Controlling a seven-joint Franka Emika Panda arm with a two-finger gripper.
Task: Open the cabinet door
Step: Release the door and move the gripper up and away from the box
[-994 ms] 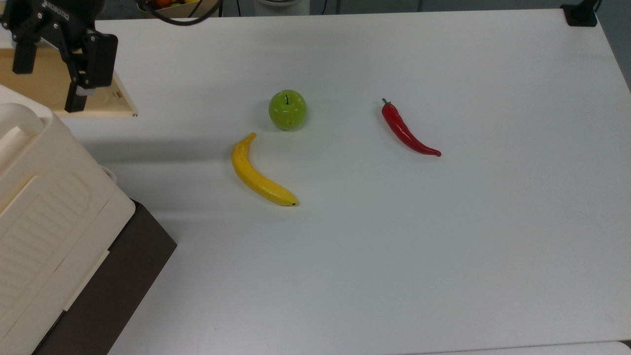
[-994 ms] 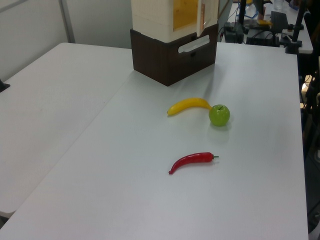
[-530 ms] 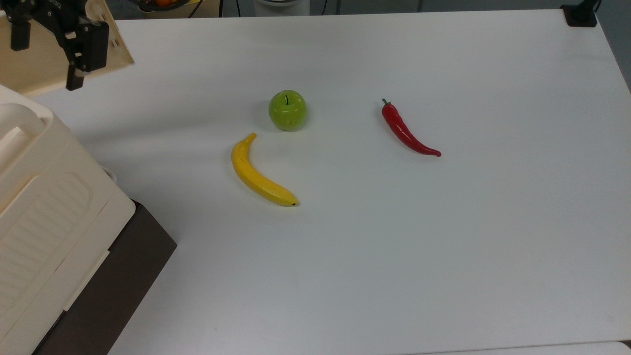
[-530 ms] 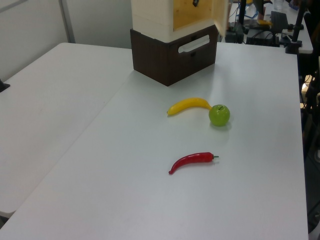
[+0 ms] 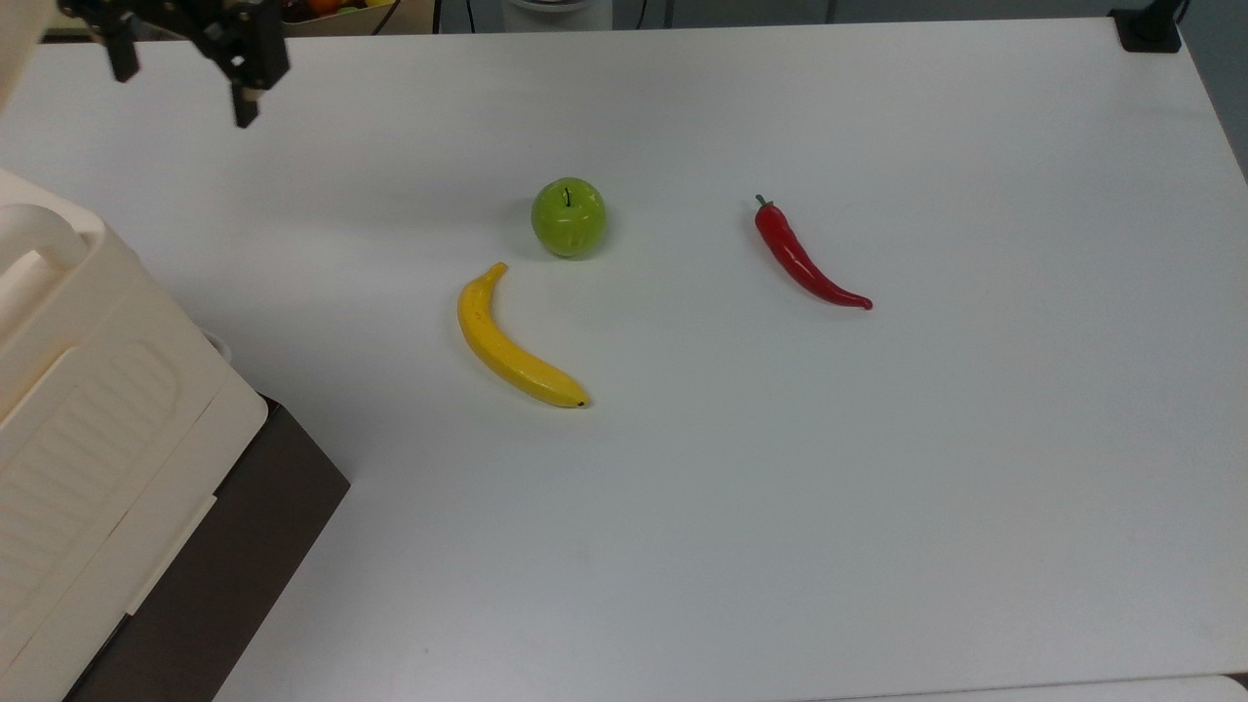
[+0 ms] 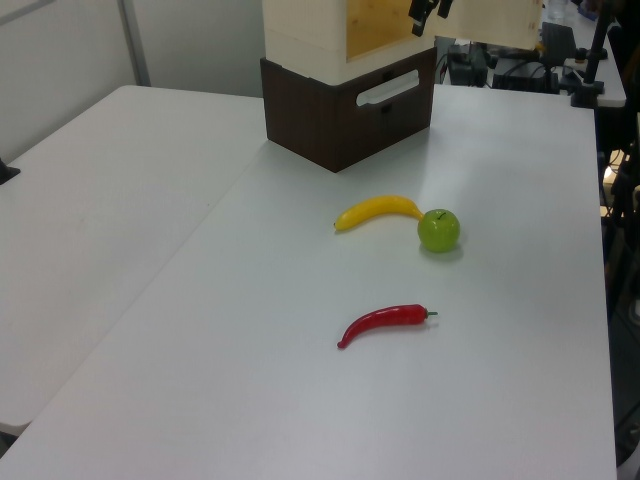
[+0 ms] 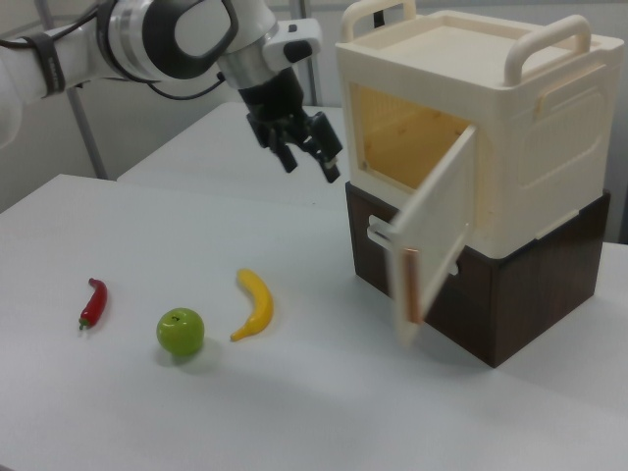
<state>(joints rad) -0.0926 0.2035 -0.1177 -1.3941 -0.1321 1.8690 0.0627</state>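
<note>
- The gripper (image 7: 308, 157) hangs with its two fingers spread apart, holding nothing and touching nothing.
- The cabinet door (image 7: 433, 234) stands swung wide open on the cream cabinet (image 7: 510, 128), just clear of the gripper.
- On the table (image 5: 780, 487) lie one banana (image 5: 509, 342), one green apple (image 5: 568, 216) and one red chilli (image 5: 804, 256).
- In the right view the arm (image 7: 157, 34) reaches in from the right view's left, wrist angled downward.

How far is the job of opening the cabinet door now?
Done: the door stands swung wide from the cabinet, its tan inside showing. In hand: nothing; the gripper hangs open beside the cabinet, apart from the door. Left: seemingly nothing, perhaps only to pull the arm away.
</note>
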